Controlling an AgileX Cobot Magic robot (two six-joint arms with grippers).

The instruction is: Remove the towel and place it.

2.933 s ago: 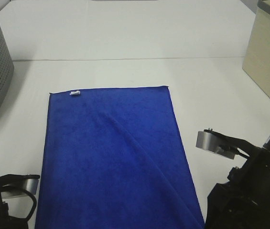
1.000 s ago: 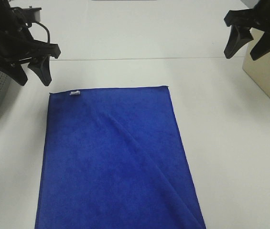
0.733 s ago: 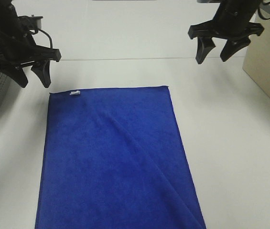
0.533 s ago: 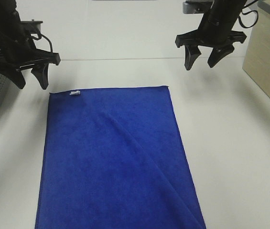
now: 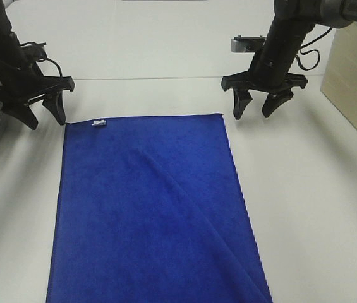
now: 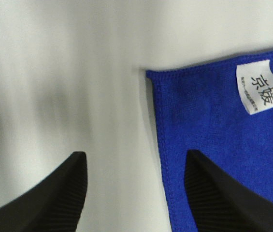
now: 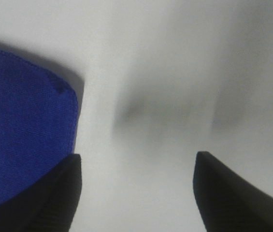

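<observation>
Two grippers: left gripper (image 5: 47,120) and right gripper (image 5: 253,114), both spread wide, neither holding anything.
Towel: the towel (image 5: 153,208) lies flat on the table (image 5: 304,189) with one diagonal crease across it and a white tag (image 5: 99,123) at its far left corner.
Change, left: over the last second we saw this gripper come down from beyond the towel's far left corner to just off it. One finger is now over the towel's hem, the other over bare table outside it.
Change, right: it has swung in from well beyond the towel's far right corner and now hangs just outside that corner, one finger at the towel's side edge.
Towel since then: unmoved.
Meaning: we judge the approach nearly done and the grasp not yet begun — each gripper has to settle over its corner and close.
Risk: the right gripper sits mostly off the towel — it may close on nothing.
</observation>
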